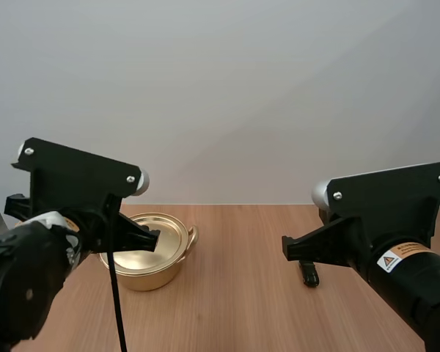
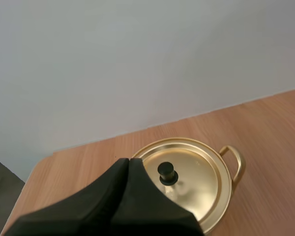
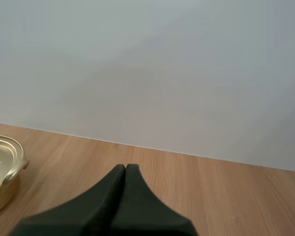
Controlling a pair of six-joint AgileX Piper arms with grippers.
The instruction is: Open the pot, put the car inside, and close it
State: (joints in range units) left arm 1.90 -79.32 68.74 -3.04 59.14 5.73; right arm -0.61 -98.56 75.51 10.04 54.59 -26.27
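Round gold metal pot (image 1: 152, 273): it stands on the light wooden table (image 1: 235, 312), on my left side and towards the far edge. Its flat gold lid (image 2: 199, 169) is seated on the rim, with a small black knob (image 2: 167, 172) upright at the centre. One looped gold side handle (image 2: 234, 160) points away from my left arm.

My left gripper (image 2: 128, 161): the two black fingers lie pressed together as one dark wedge and grip nothing. The tip hangs over the near part of the lid, just beside the knob; it does not touch.

My right gripper (image 3: 125, 168): the fingers are likewise closed flat against each other and empty. It is raised above bare wood, well apart from the pot.

A small dark object (image 1: 309, 273) lies on the table below the right gripper; I cannot tell what it is.
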